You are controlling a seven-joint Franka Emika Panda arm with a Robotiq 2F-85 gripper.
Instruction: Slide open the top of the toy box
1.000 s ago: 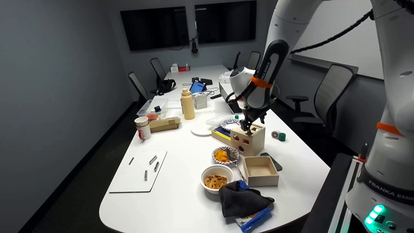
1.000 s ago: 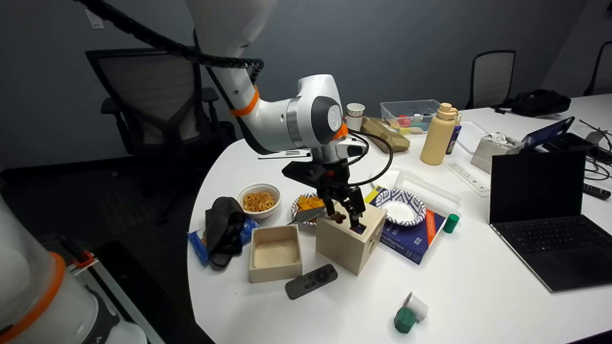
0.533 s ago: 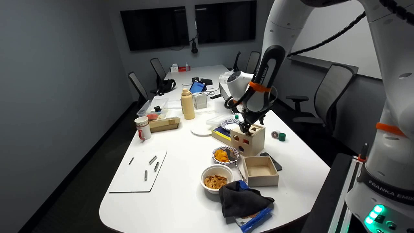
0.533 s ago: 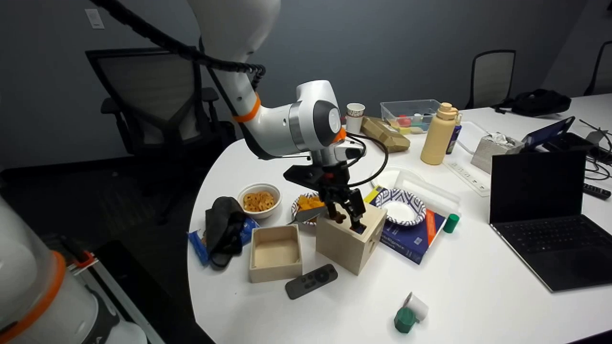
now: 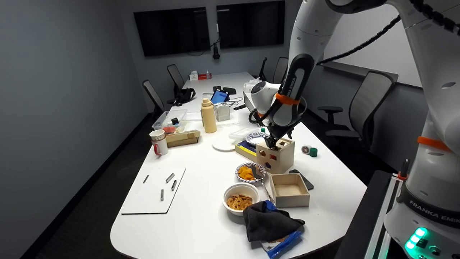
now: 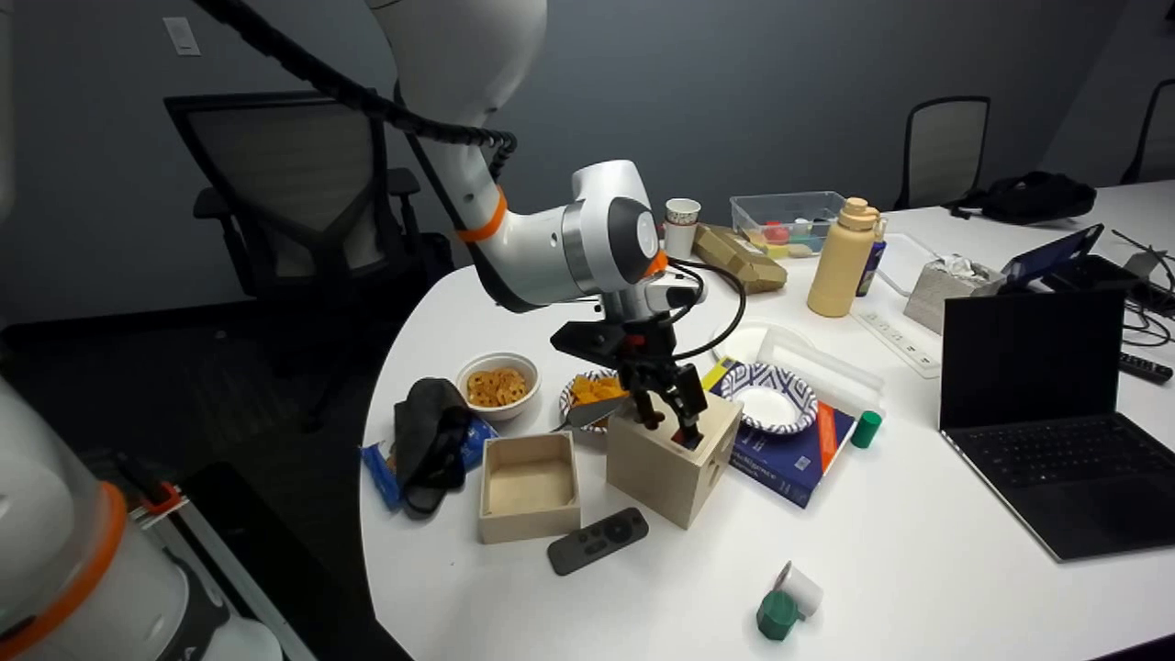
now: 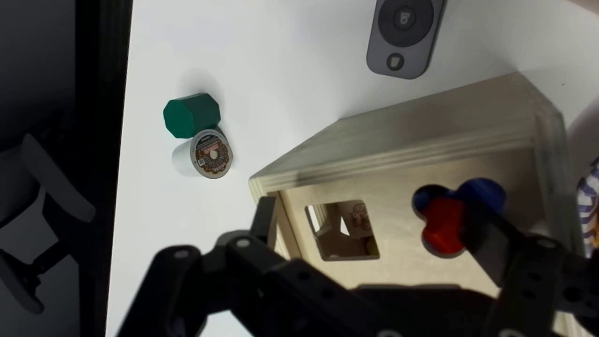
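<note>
The toy box is a light-wood cube with cut-out holes, standing on the table in both exterior views. Its top is a flat wood panel with a square hole and a clover-shaped hole; in the wrist view the top lies between the box's side walls. Red and blue pieces show through the clover hole. My gripper is open and empty, pointing down at the top. In the wrist view the gripper has one finger at the panel's end edge and the other over the clover hole. Whether they touch is unclear.
A shallow wooden tray box and a remote stand beside the toy box. A blue book with a patterned plate, a plate of orange chips and a spatula are close by. A laptop is farther off.
The arm has shifted and its upper links have lowered. The gripper has moved slightly across the top and changed its tilt a little. The toy box and its top have not visibly moved.
</note>
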